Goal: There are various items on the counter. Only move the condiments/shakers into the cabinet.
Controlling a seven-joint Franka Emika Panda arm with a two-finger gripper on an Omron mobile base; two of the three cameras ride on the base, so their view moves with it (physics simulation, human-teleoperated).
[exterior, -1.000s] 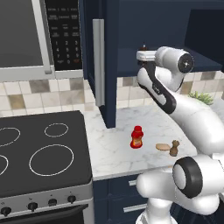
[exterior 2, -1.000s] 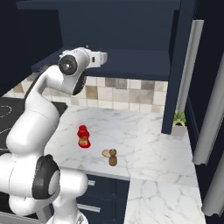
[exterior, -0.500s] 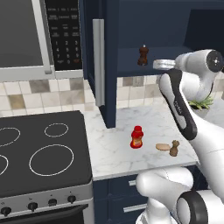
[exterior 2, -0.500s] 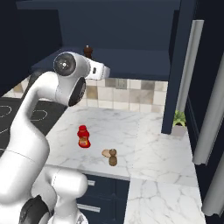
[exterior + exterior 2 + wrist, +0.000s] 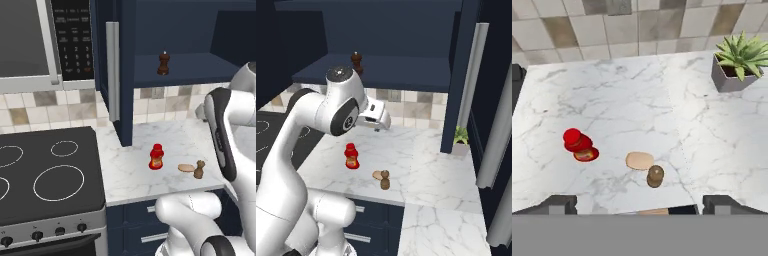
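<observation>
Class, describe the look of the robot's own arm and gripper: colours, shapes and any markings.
The arm is glossy white, built of rounded tubular links with bulbous joints. Dark grey discs cap the joints, and a dark strip runs along one link. The gripper has two small, blocky dark grey jaws. No cables show, but the strip has small markings.

Even, flat rendered light; soft shadows, perhaps slight pixel blur.
</observation>
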